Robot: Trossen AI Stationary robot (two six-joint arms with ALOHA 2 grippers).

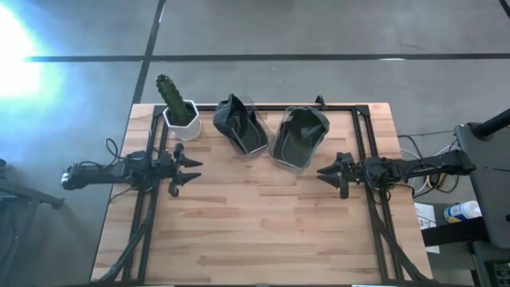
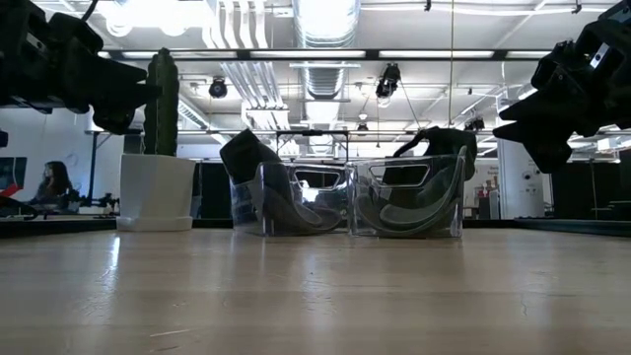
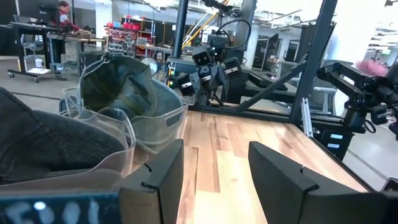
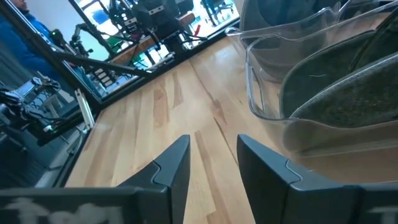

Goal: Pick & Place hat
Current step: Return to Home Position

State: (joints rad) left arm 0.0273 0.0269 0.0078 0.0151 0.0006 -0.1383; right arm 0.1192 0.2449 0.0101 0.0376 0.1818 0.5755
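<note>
Two dark hats sit in clear plastic holders at the table's far side: the left hat [image 1: 237, 125] [image 2: 268, 187] [image 3: 50, 134] and the right hat [image 1: 300, 135] [image 2: 419, 192] [image 3: 127, 93] [image 4: 348, 93]. Each holder rests on the table by its base. My left gripper [image 1: 191, 172] [image 3: 214, 171] hovers open above the table, left of the hats. My right gripper [image 1: 323, 171] [image 4: 214, 165] hovers open just near of the right hat's holder. Both grippers point toward each other and touch nothing.
A cactus in a white pot [image 1: 180, 112] [image 2: 158, 163] stands at the far left corner. Black frame rails [image 1: 362, 135] run along the table's sides and far edge. Bare wood [image 1: 263, 223] fills the near half. People and equipment show in the room behind.
</note>
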